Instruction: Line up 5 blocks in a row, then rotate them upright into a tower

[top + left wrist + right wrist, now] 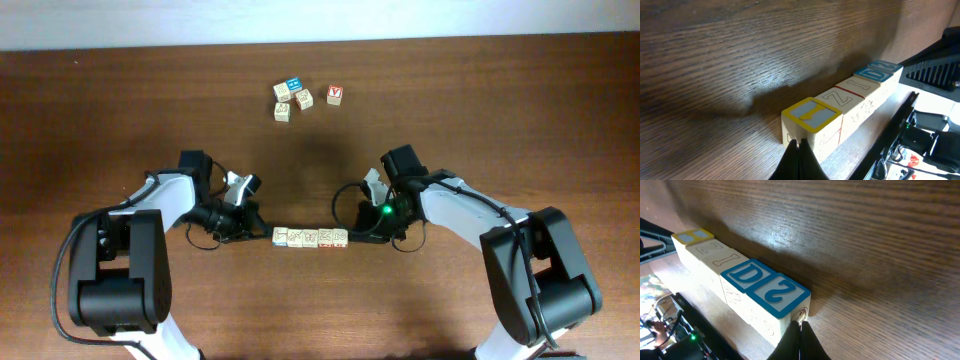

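**Row of 5 blocks (310,238) between 2 end effectors.** The row lies left to right on the bench (100,120), with the blocks face to face in a straight line.

- **Contact:** The left end effector (799,159) is closed and empty. Its tip rests against the outer side face of the yellow-framed block (812,116) at the row's left end. The right end effector (800,339) is also closed with nothing between its fingers. Its tip rests against the outer side face of the blue end block (780,294) at the right end.
- **Far side faces, from the left:**
  - The yellow-framed block shows a pale "I" on blue.
  - Block 2 (840,97) shows an outlined "Z".
  - Block 3 (860,86) shows an outlined "I".
  - Block 4 (871,74) shows a blue "D".
  - The blue end block shows a character that reads as "Z" or "2".
  - The top faces carry faint line drawings that cannot be read.
- **Other cubes:** Well apart from the row, toward the far bench edge, 3 pale cubes (283,112) cluster with a blue-topped cube (293,85). A red "V" cube (335,94) sits just to their right.
- **Open room:** Bare wood lies between the row and this cluster, on the near side of the row, and outside both arms.
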Available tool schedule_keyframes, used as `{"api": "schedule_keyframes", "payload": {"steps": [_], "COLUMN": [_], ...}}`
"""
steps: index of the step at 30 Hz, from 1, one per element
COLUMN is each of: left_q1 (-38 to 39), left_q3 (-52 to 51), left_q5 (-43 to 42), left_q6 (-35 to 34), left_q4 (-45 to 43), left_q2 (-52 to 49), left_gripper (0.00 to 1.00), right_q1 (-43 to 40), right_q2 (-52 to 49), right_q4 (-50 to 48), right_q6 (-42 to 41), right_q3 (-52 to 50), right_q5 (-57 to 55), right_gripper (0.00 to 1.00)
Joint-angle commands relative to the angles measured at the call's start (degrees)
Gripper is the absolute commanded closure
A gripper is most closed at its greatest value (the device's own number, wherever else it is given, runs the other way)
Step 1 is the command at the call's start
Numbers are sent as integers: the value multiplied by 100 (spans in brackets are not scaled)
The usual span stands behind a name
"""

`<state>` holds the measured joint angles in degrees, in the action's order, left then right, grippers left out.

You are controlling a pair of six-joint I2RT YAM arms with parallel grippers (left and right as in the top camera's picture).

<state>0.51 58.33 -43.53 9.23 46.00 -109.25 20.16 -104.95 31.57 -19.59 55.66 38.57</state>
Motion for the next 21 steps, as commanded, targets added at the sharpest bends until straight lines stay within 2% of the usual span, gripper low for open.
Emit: {"api": "schedule_keyframes", "payload": {"steps": [1,21], "left_q1": [22,22], "left_q3": [-46,-46], "left_q5": [-195,-216], "left_q6": [70,48], "left_q4": [-4,15], "left_q2": [-68,-68], "left_gripper": [100,100], "right_q1": [229,243], "right_q2": [68,562], "right_q4": [-33,103], "right_q6": [116,109], "right_q3": [245,326], "right_q5": [299,284], "right_gripper": [96,96]}}
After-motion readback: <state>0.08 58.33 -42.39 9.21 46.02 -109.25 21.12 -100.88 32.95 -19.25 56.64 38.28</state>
